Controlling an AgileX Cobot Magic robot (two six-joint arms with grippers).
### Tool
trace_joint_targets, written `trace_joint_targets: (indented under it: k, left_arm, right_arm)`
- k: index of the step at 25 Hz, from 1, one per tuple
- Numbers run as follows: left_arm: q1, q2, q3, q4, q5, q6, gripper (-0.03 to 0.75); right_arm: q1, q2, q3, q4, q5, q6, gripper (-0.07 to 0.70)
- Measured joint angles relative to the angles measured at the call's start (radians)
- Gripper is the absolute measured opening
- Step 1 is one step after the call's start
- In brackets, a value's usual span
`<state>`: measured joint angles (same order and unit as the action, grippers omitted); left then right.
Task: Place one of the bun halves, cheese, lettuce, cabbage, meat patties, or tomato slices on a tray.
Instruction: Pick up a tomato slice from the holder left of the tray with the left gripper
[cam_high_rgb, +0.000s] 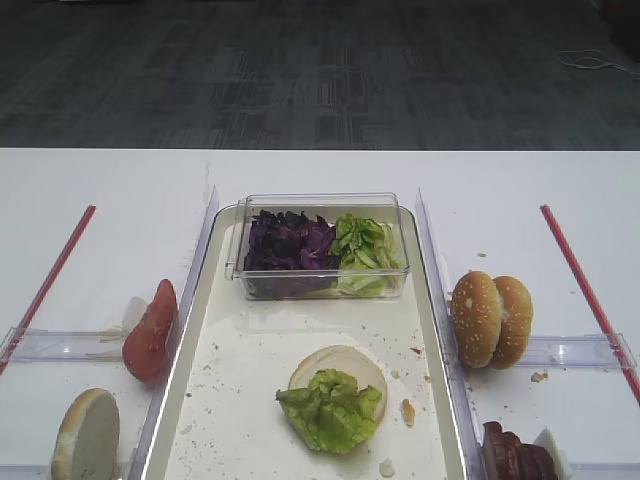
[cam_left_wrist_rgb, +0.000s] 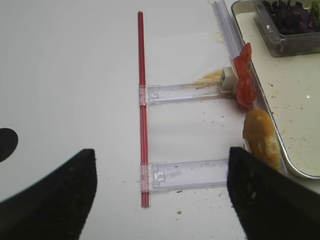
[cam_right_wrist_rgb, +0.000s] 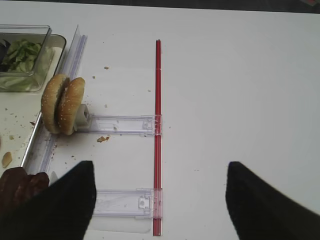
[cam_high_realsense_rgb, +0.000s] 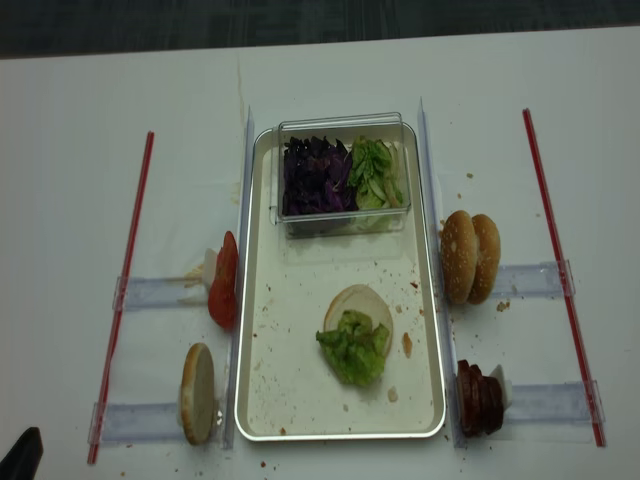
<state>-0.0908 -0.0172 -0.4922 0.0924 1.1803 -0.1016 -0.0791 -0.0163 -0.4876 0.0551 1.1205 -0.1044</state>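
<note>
Tray (cam_high_realsense_rgb: 262, 400) sits mid-table w/ a flat bun half (cam_high_realsense_rgb: 360, 303) on it, lettuce (cam_high_realsense_rgb: 353, 348) laid on top; clear tub (cam_high_realsense_rgb: 340, 122) at far end holds cabbage (cam_high_realsense_rgb: 312, 175) & cut green strips. Spares stand on edge in clear side strips, likely so a gripper can pinch them: tomato slices (cam_high_realsense_rgb: 225, 280) & a pale bun (cam_high_realsense_rgb: 197, 393) left of tray; seeded buns (cam_high_realsense_rgb: 471, 257) & patties (cam_high_realsense_rgb: 478, 398) right.

Left gripper (cam_left_wrist_rgb: 160, 192): fingers wide apart, nothing between, over bare table beside tomato rack; the pale bun lies nearest. Right gripper (cam_right_wrist_rgb: 157, 200): also spread, holding nothing, patties at its left edge.
</note>
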Motion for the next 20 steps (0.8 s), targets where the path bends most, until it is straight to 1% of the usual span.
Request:
trace_joint_targets:
  k: [11,13,18,20]
  left_arm:
    - [0.000,0.000,0.000,0.000,0.000,0.000,0.533]
    - [0.000,0.022,0.000,0.000,0.010,0.000,0.533]
    - [0.000,0.253,-0.012,-0.011,0.030,0.000,0.533]
    - [0.000,0.367,-0.023,-0.013,0.051,0.000,0.533]
  right_arm:
    - [0.000,0.000,0.000,0.000,0.000,-0.002,0.573]
    - [0.000,0.000,0.000,0.000,0.000,-0.002,0.573]
    - [0.000,0.000,0.000,0.000,0.000,-0.002,0.573]
    - [0.000,0.000,0.000,0.000,0.000,-0.002,0.573]
